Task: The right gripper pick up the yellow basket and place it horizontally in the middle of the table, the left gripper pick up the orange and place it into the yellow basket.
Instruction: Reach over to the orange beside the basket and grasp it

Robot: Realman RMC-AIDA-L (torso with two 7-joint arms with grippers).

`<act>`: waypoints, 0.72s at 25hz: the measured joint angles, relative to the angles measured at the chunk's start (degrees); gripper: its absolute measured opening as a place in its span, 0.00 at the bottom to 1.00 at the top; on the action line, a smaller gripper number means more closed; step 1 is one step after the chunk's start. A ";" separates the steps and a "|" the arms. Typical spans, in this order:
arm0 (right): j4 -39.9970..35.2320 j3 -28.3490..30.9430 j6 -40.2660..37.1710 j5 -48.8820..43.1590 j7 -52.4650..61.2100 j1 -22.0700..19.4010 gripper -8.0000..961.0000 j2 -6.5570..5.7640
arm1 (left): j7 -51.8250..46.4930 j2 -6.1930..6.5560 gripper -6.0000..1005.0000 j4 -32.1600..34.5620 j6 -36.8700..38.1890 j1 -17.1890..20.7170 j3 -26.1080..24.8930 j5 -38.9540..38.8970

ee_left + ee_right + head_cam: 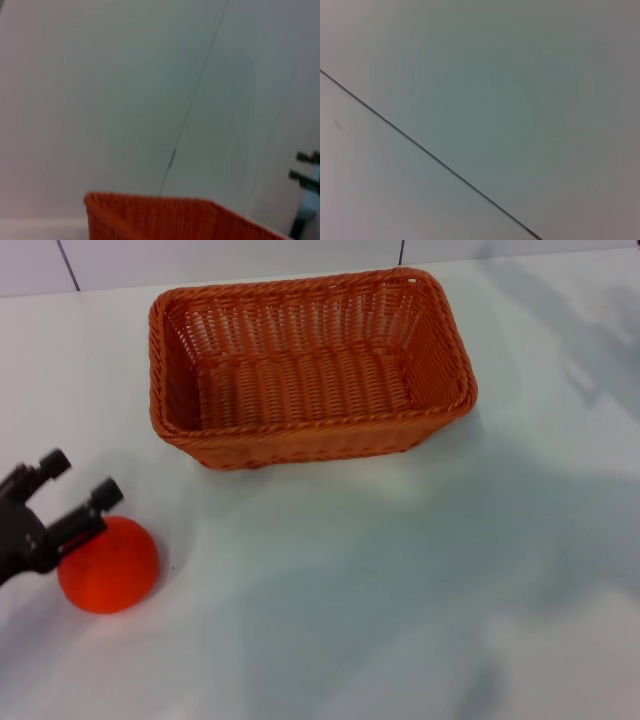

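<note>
Reaching in low from the table's (pixel 400 620) left edge, the left gripper (pixel 82 492) hangs spread beside the orange (pixel 108 565).

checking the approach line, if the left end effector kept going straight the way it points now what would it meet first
Probably the orange. In the head view the left end effector sits at its upper left, fingers apart, one fingertip already over the fruit's top edge. Whether it touches is unclear. The yellow basket lies farther on.

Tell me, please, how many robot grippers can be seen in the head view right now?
1: the left gripper sits at the table's near-left, fingers apart beside the orange. The right gripper is out of view.
</note>
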 joint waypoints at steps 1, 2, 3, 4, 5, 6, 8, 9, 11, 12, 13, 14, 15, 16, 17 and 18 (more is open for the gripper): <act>0.11 0.01 -0.15 0.02 0.00 0.29 0.66 0.00 | 0.44 0.00 0.90 0.04 -0.15 0.30 -0.01 0.82; 0.20 0.01 -0.22 0.04 0.00 0.51 0.66 0.00 | 1.27 0.00 0.90 0.15 -0.56 0.80 -0.07 2.00; 0.25 0.01 -0.25 0.05 -0.02 0.72 0.66 0.06 | 1.62 0.00 0.90 0.20 -0.70 1.00 -0.13 2.50; 0.28 0.02 -0.26 0.06 -0.04 0.92 0.66 0.21 | 1.83 0.00 0.90 0.23 -0.77 1.13 -0.25 2.82; 0.29 0.02 -0.26 0.09 -0.06 1.11 0.66 0.40 | 2.30 0.00 0.90 0.28 -0.92 1.39 -0.45 3.59; 0.29 0.02 -0.27 0.12 -0.07 1.26 0.66 0.55 | 2.76 0.00 0.90 0.32 -1.06 1.56 -0.80 4.25; 0.33 0.01 -0.26 0.44 -0.09 1.55 0.66 0.88 | 3.63 0.03 0.90 0.40 -1.47 1.80 -1.36 5.51; 0.35 0.01 -0.20 0.67 -0.09 1.61 0.66 1.05 | 3.91 0.04 0.90 0.44 -1.67 1.83 -1.42 6.15; 0.39 0.00 0.03 1.16 -0.13 1.68 0.66 1.41 | 4.37 0.05 0.90 0.61 -2.33 1.87 -1.49 8.09; 0.40 -0.05 0.14 1.38 -0.15 1.69 0.66 1.55 | 4.38 0.05 0.90 0.71 -2.71 1.87 -1.49 8.71; 0.43 -0.10 0.23 1.54 -0.17 1.69 0.66 1.68 | 4.39 0.06 0.88 0.78 -3.23 1.84 -1.49 9.52; 0.45 -0.13 0.33 1.59 -0.17 1.70 0.66 1.86 | 4.50 0.06 0.87 0.82 -3.87 1.81 -1.49 9.99; 0.47 -0.15 0.39 1.59 -0.18 1.71 0.66 1.98 | 4.62 0.04 0.85 0.85 -4.51 1.80 -1.49 10.26; 0.47 -0.20 0.46 1.59 -0.18 1.72 0.66 2.10 | 4.79 0.03 0.84 0.86 -5.37 1.81 -1.51 10.41; 0.48 -0.23 0.52 1.59 -0.18 1.72 0.66 2.21 | 4.93 0.02 0.83 0.86 -6.14 1.82 -1.53 10.46; 0.49 -0.25 0.55 1.59 -0.17 1.73 0.66 2.30 | 5.01 0.02 0.81 0.86 -6.81 1.84 -1.55 10.50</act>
